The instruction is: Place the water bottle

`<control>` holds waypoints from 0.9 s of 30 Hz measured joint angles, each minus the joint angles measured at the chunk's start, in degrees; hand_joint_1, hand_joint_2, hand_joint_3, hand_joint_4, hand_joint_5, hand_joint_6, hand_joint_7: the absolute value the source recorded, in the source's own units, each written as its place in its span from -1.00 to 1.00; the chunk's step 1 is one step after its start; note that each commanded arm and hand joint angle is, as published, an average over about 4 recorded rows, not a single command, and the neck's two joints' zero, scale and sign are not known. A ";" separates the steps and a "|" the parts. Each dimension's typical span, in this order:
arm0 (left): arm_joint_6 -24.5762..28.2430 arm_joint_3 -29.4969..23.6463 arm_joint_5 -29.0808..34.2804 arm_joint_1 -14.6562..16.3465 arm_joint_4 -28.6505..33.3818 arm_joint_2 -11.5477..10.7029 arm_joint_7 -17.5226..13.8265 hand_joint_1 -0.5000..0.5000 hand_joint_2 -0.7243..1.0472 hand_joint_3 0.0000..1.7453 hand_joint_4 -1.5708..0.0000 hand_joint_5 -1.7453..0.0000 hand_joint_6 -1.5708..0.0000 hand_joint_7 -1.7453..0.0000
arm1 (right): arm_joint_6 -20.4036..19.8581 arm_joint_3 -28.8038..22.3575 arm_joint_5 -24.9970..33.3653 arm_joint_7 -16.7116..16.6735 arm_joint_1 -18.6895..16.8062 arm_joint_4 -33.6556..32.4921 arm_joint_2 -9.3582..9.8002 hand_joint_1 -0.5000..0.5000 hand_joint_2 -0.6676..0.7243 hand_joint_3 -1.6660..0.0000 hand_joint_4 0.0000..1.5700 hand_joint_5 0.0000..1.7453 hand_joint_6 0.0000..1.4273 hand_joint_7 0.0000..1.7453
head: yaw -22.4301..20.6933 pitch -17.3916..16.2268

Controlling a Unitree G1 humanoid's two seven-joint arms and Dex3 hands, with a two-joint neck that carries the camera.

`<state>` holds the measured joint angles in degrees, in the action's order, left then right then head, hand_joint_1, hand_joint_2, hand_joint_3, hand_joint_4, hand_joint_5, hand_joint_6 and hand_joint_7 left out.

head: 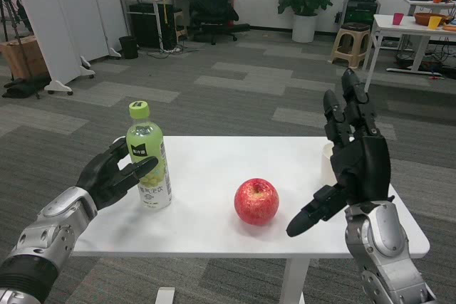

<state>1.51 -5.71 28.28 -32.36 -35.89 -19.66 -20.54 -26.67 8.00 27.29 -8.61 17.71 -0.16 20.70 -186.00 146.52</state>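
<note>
A: Where was the water bottle [148, 164]?

B: Upright on the white tabletop [214, 154], near its left edge, green cap on top. The left hand [114, 172] was wrapped around its left side, with fingers lying across the label.

A: And the right hand [350, 165]?

B: Raised over the right side of the tabletop, fingers spread apart, holding nothing. A red apple [256, 201] sat between the two hands, apart from the bottle and touched by neither hand.
</note>
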 measured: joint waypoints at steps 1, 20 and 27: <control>-0.21 0.15 0.52 0.04 -0.01 0.01 0.01 -1.00 1.00 -1.00 1.00 0.76 1.00 1.00 | 0.00 0.01 0.00 0.00 0.00 0.00 0.00 -0.92 0.64 1.00 -1.00 -1.00 -1.00 -1.00 | 0.00 -0.01; -10.86 0.89 8.68 1.11 -0.09 0.85 2.68 -0.96 -0.97 -0.90 1.00 0.88 1.00 1.00 | -0.01 0.37 0.04 0.00 0.00 0.05 -0.04 -0.92 0.66 1.00 -1.00 -1.00 -1.00 -1.00 | -0.60 0.16; -14.92 -2.68 8.65 1.21 0.16 1.07 5.66 -0.96 -1.00 -0.90 1.00 0.94 1.00 1.00 | -0.01 0.51 0.08 0.01 0.00 0.07 -0.06 -0.92 0.66 1.00 -1.00 -1.00 -1.00 -1.00 | -2.06 0.57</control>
<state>-13.42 -8.39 36.93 -31.14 -35.73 -18.58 -14.87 -26.67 8.50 27.36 -8.61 17.71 -0.09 20.65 -188.06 147.09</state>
